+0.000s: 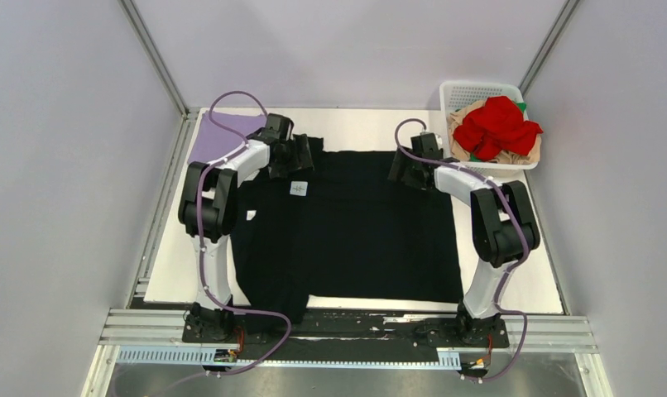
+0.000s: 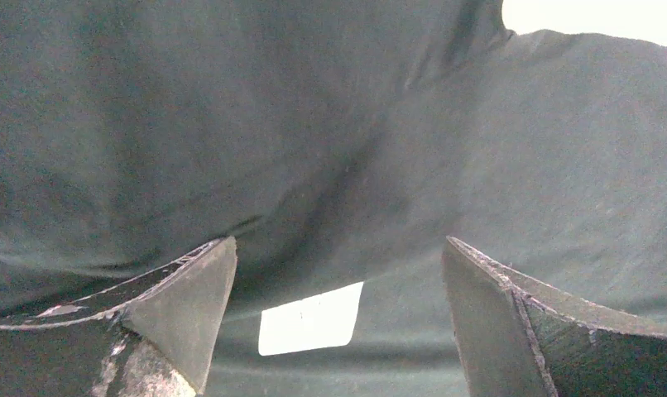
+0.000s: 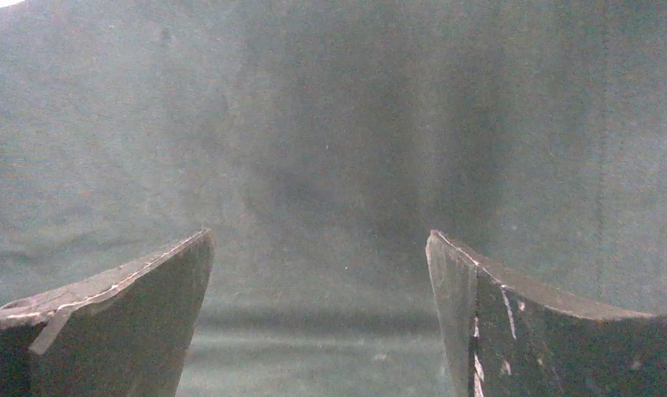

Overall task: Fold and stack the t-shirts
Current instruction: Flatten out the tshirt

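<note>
A large black t-shirt (image 1: 355,231) lies spread over the white table, its small white neck label (image 1: 298,189) near the far left. My left gripper (image 1: 299,165) is open just above the shirt by the label, which shows between its jaws in the left wrist view (image 2: 311,319). My right gripper (image 1: 402,172) is open over the shirt's far right part, with only black cloth (image 3: 330,165) between its jaws. A lavender t-shirt (image 1: 223,136) lies flat at the far left corner. Red (image 1: 497,126), tan (image 1: 460,132) and green (image 1: 487,155) t-shirts are heaped in the basket.
A white plastic mesh basket (image 1: 471,91) stands at the far right corner of the table. The black shirt's near left part hangs over the table's front edge (image 1: 380,304). Grey walls and metal posts enclose the table on three sides.
</note>
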`<action>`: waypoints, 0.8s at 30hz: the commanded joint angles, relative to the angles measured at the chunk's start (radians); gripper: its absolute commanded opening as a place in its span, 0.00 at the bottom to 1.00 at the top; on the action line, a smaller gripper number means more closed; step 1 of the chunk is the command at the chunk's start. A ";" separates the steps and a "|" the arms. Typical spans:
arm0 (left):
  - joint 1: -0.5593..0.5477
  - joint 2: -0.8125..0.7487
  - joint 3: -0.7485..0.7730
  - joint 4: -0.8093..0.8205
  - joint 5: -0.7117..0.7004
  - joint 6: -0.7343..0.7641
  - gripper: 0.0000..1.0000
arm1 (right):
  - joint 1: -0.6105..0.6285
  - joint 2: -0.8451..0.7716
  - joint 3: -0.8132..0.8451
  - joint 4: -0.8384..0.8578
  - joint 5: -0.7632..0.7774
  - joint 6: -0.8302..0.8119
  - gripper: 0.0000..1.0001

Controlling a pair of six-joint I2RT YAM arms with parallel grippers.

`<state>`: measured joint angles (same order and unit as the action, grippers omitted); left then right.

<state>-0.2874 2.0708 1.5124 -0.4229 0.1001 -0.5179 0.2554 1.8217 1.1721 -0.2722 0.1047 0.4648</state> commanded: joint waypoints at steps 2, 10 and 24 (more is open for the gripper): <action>0.007 0.114 0.147 0.010 -0.059 -0.071 1.00 | -0.012 0.088 0.073 0.027 0.002 -0.003 1.00; 0.040 0.343 0.418 -0.088 -0.026 -0.100 1.00 | -0.065 0.204 0.172 0.024 -0.016 -0.010 1.00; 0.089 0.656 1.016 -0.148 0.148 -0.044 1.00 | -0.132 0.409 0.565 -0.028 -0.036 -0.112 1.00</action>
<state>-0.2188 2.6442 2.4302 -0.5430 0.1684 -0.5926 0.1425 2.2089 1.6455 -0.2726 0.0719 0.4061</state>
